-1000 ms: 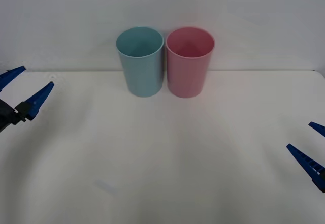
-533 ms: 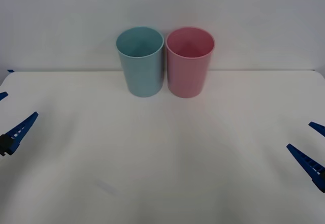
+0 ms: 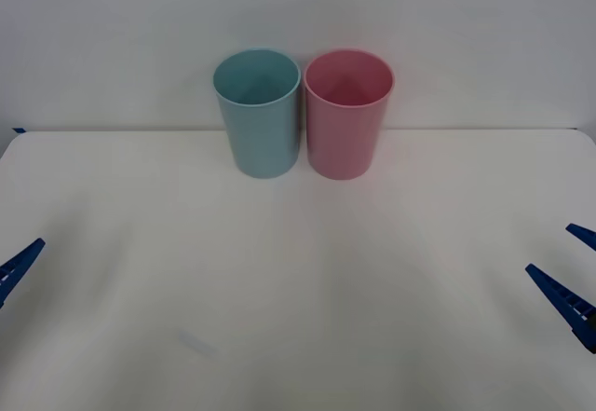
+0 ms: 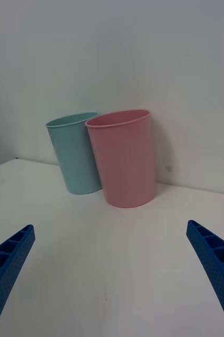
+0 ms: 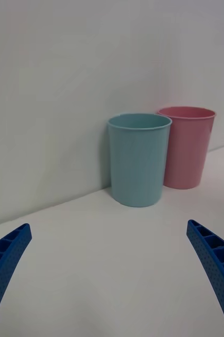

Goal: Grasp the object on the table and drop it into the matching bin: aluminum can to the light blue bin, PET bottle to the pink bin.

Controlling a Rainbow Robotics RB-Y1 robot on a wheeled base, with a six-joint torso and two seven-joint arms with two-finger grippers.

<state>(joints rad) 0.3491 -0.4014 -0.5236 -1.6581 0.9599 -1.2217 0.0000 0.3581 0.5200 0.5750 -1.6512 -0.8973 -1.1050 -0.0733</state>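
The light blue bin (image 3: 258, 122) and the pink bin (image 3: 346, 127) stand upright side by side at the back of the white table (image 3: 298, 280), touching the wall. The object, whether aluminum can or PET bottle, is out of view. My left gripper (image 5: 112, 274) is open and holds nothing; one of its fingers (image 3: 20, 260) shows at the near left edge. My right gripper (image 3: 573, 267) hangs open and holds nothing at the near right edge. Both bins also appear ahead of each wrist: light blue bin (image 5: 138, 160), pink bin (image 4: 125, 160).
A plain white wall (image 3: 466, 38) rises directly behind the bins. A faint smudge (image 3: 194, 341) marks the tabletop near the front left.
My left gripper has drawn back and down along the left edge, away from the bins. The right gripper and both bins have stayed put.
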